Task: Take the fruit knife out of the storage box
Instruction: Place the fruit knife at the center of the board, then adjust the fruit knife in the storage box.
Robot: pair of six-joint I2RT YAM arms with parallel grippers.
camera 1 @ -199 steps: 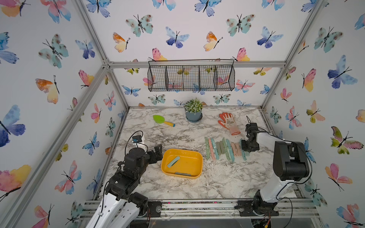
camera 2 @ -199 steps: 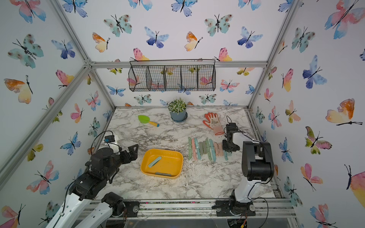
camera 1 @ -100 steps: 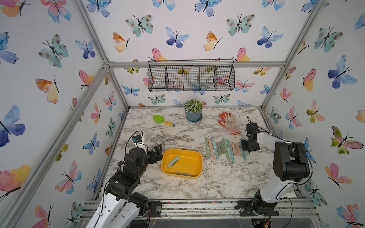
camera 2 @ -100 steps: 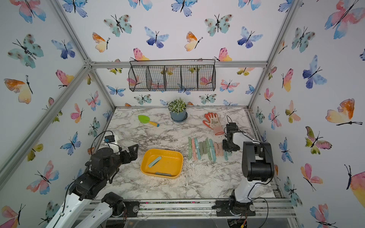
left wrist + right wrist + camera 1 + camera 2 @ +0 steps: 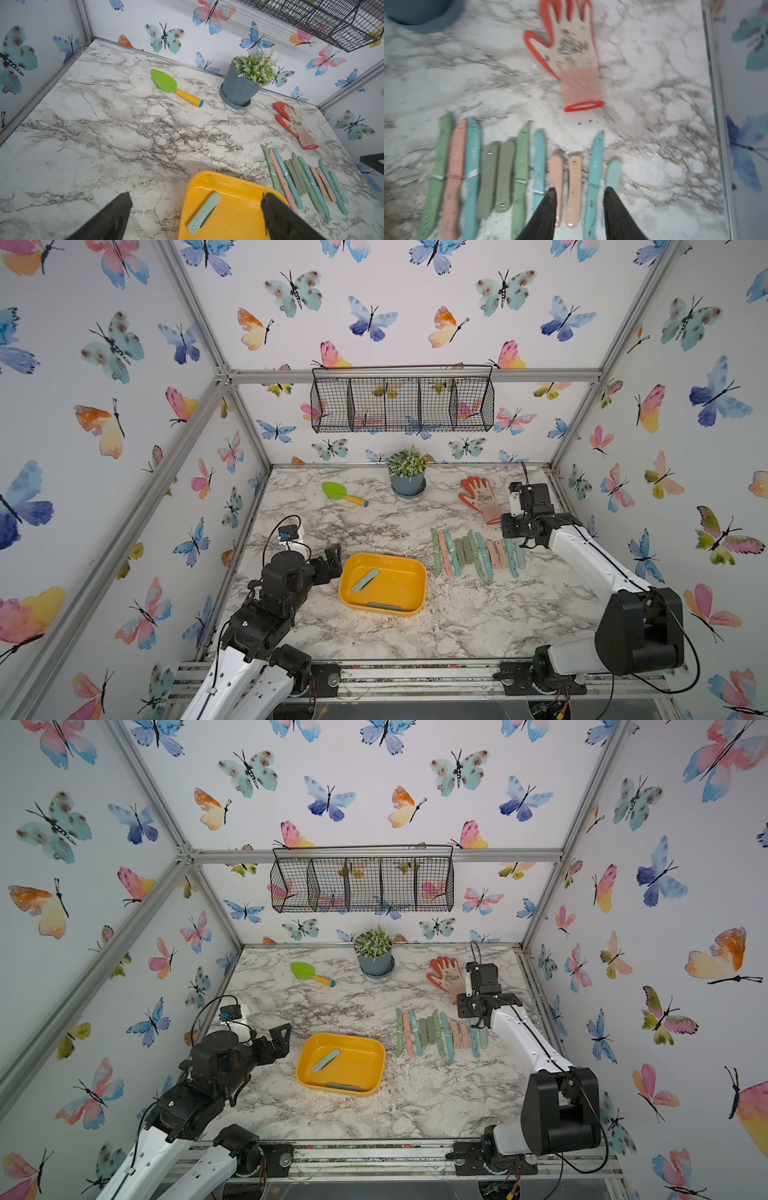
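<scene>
The storage box (image 5: 399, 587) sits on the marble tabletop (image 5: 374, 522) toward 6 o'clock. The pale teal fruit knife (image 5: 365, 580) lies slantwise on the box floor, folded, with a dark sliver of blade showing in the left wrist view (image 5: 204, 212). A second, greyish knife (image 5: 384, 606) lies against the box's 6 o'clock wall, half hidden by the rim and hard to make out.

The left claw (image 5: 334, 562) hangs at the box's 9 o'clock with its jaws wide apart and nothing in them. Its wrist view cuts off the near part of the box.

The right claw (image 5: 579, 189) is over the 3 o'clock end of the row of knives (image 5: 478, 551). Its jaws are parted and grip nothing. In both top views its wrist hides the fingers, and its own view is blurred.
</scene>
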